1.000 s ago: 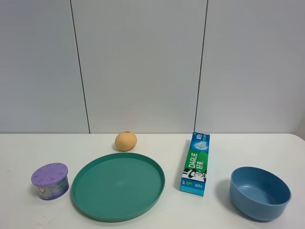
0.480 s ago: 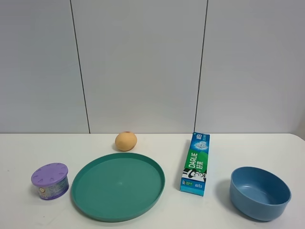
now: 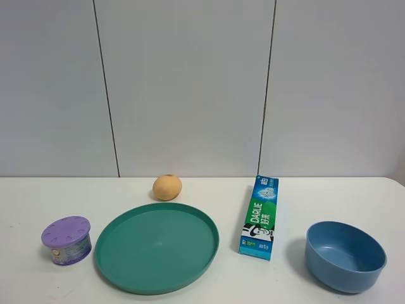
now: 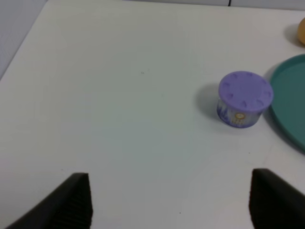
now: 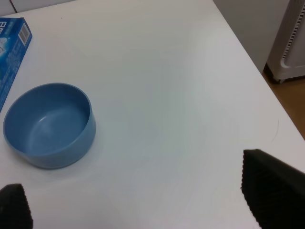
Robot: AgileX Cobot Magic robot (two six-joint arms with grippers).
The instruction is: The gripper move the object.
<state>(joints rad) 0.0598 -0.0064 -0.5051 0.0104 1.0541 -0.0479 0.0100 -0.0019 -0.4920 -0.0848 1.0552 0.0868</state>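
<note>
The object, a small squat tub with a lilac-purple lid (image 3: pixel 66 239), stands on the white table at the front left, just left of the green plate. It also shows in the left wrist view (image 4: pixel 244 99). My left gripper (image 4: pixel 169 202) is open and empty, its dark fingertips (image 4: pixel 74 200) wide apart, well short of the tub. My right gripper (image 5: pixel 138 202) is open and empty, its dark fingertips (image 5: pixel 271 183) wide apart, beside the blue bowl (image 5: pixel 47 124). Neither arm shows in the exterior high view.
A large green plate (image 3: pixel 157 246) lies at the front centre. An orange-tan round fruit (image 3: pixel 167 187) sits behind it. A toothpaste box (image 3: pixel 261 216) lies right of the plate. The blue bowl (image 3: pixel 345 255) stands at the front right. The table's right edge (image 5: pixel 248 52) is near.
</note>
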